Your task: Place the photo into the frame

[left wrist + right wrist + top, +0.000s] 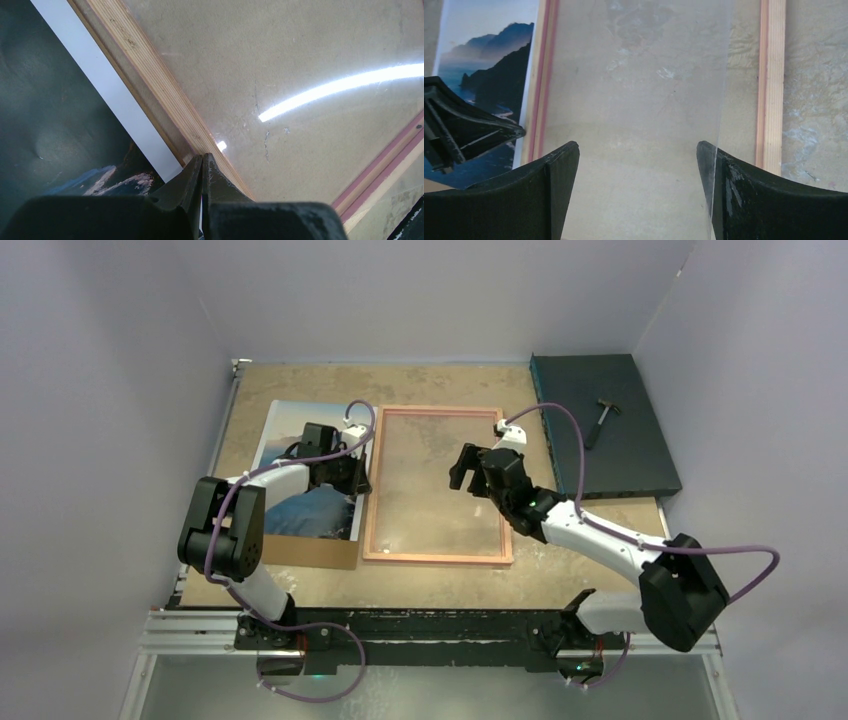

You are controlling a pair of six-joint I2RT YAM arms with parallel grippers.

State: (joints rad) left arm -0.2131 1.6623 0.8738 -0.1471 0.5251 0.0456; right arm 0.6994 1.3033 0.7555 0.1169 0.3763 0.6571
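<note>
Overhead: frame (438, 559) lying flat, its clear pane (430, 490) bare; photo (300, 435) picture-up just left of the frame, resting on a brown board (318, 553), not yet inside; left gripper (352, 472) low at the photo's edge nearest the frame; right gripper (465, 468) over the frame; hammer (603, 418) on a dark mat (620, 460) right of the frame, well apart. Left wrist: fingers (192, 175) pressed together, tips at the seam where the photo's white border meets the frame's wooden rail; a thin pale sliver shows between them low down, cannot tell whether paper is caught. Right wrist: jaws spread wide, the clear pane raised off the frame at them, its free edge crossing in front of the right finger. Judgement: the step in hand is getting hold of the photo's edge beside the frame; best to pinch the border only, lift just clear of the rail, then slide across and lay it square inside the frame; the right gripper could steady the frame; creasing is the main risk.
</note>
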